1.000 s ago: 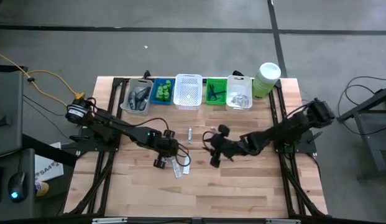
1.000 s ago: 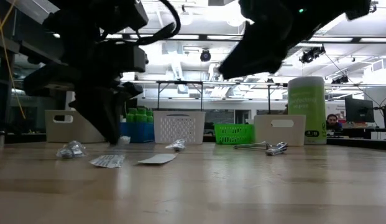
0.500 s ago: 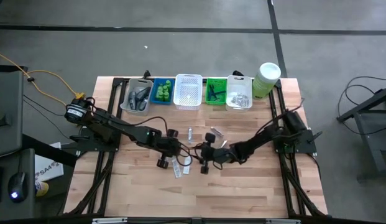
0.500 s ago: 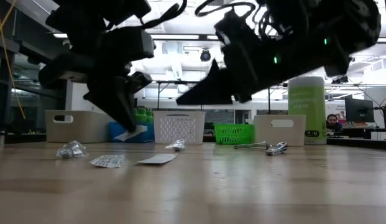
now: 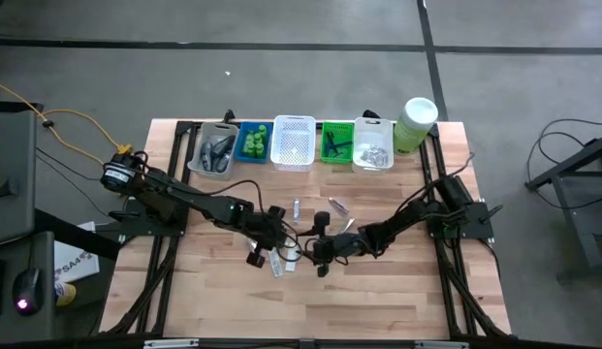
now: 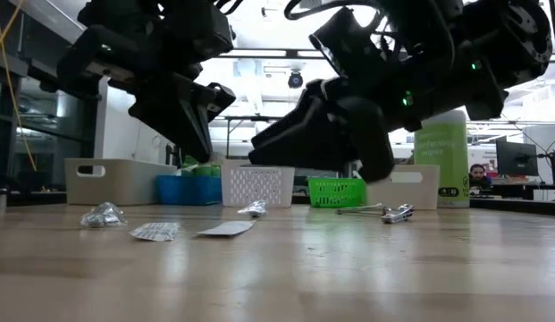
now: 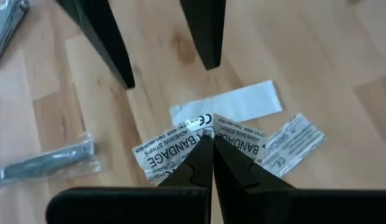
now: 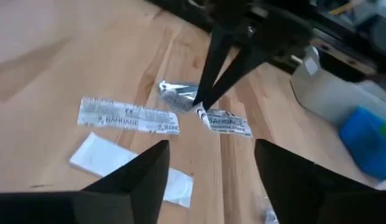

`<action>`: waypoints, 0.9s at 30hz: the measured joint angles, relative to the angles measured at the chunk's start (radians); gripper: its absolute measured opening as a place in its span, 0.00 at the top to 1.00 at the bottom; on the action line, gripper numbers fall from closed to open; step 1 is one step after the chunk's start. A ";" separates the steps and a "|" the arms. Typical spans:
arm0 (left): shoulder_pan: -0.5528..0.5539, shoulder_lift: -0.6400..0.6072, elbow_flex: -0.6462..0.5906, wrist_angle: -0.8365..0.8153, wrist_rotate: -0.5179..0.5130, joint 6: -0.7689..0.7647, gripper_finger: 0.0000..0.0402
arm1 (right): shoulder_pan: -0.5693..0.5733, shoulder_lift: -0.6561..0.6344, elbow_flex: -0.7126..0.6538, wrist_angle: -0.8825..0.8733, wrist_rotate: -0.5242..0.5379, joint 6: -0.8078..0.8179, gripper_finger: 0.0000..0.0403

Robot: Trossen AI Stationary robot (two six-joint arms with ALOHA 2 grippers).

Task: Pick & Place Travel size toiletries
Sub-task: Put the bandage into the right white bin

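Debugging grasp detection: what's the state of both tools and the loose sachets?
Left tool: shut on printed white bandage sachet.
Right tool: open, empty, hovering.
Second printed bandage sachet: lying flat, untouched.
Plain white sachet: lying flat, untouched.

Wood table (image 5: 397,301) fills the frame centre in the high view. Five baskets in a row along its top edge — grey (image 5: 212,150), blue (image 5: 252,142), white (image 5: 293,142), green (image 5: 335,143), clear (image 5: 372,144). Pale-green canister (image 5: 415,124) with white lid just right of the row. Yellow cable (image 5: 63,126) at upper left, off the table. Low view — a person (image 6: 476,174) at far right, behind desks.
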State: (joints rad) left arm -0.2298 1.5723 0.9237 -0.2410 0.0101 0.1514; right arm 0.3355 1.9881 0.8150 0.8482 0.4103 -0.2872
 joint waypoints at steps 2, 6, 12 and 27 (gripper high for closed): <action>0.000 0.000 0.000 0.021 0.022 -0.001 1.00 | -0.002 0.000 0.000 -0.002 -0.008 -0.061 0.40; 0.000 0.000 0.000 0.077 0.096 0.000 1.00 | -0.019 0.000 0.000 -0.006 -0.051 -0.127 0.39; 0.000 0.000 0.000 0.103 0.115 0.000 1.00 | -0.033 0.000 0.008 0.008 -0.091 -0.181 0.41; 0.001 0.000 0.000 0.161 0.140 -0.009 1.00 | -0.036 0.000 0.054 -0.038 -0.140 -0.188 0.62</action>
State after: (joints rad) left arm -0.2291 1.5719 0.9237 -0.0799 0.1505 0.1422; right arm 0.2993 1.9881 0.8688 0.8105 0.2703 -0.4755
